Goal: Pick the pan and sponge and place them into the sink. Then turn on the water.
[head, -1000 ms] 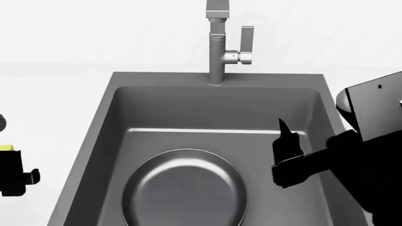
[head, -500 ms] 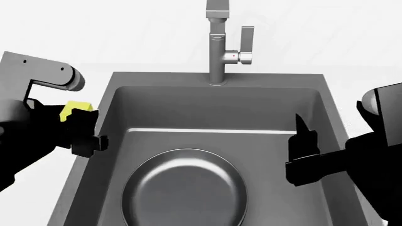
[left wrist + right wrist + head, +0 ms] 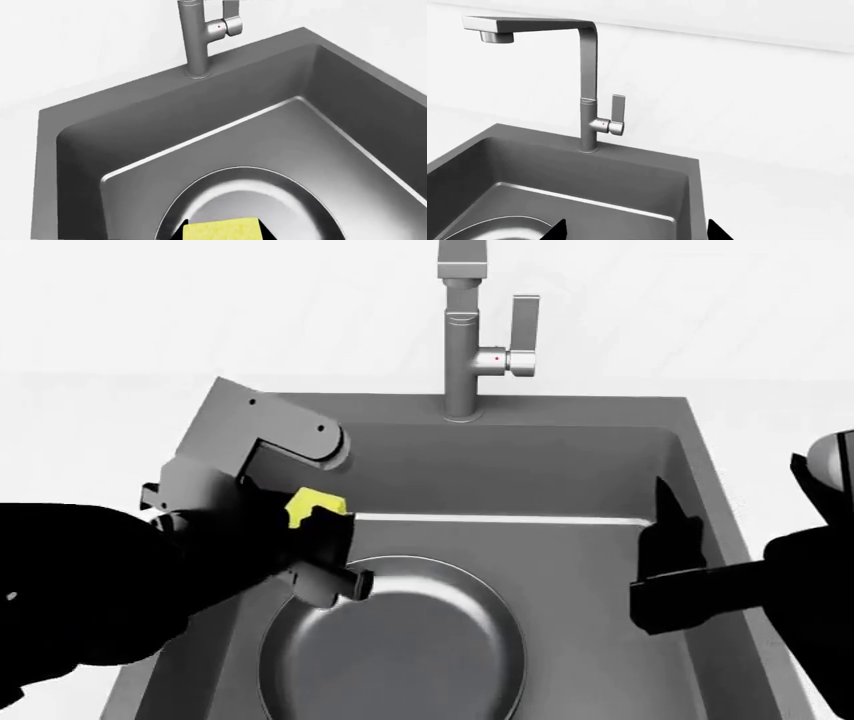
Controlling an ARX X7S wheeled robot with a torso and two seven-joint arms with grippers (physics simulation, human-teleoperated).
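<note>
The sponge [image 3: 318, 503] is small and yellow, and it sits pinched in the left gripper [image 3: 324, 540], whose jaws are closed on it. It hangs in the air over the left side of the sink [image 3: 467, 408], just above the far-left rim of the pan [image 3: 394, 640]. It does not look like it is touching the pan. In the left wrist view the sponge [image 3: 221, 229] shows right above the pan [image 3: 267, 200] too. The pan lies flat on the sink floor, on the near side, so that part of the job looks done. The step in hand is putting the sponge in the sink. Next, the left gripper needs to let the sponge go, so it drops into the sink, maybe onto the pan. The right gripper [image 3: 663, 560] is over the right side of the sink and holds nothing; in the right wrist view its two tips sit well apart, so its jaws look open. The faucet [image 3: 462, 330] stands at the far edge, with its lever [image 3: 523, 335] on the right side. No water runs yet. After the drop, the lever must be pushed to start the water, and the right gripper is nearer to it.
</note>
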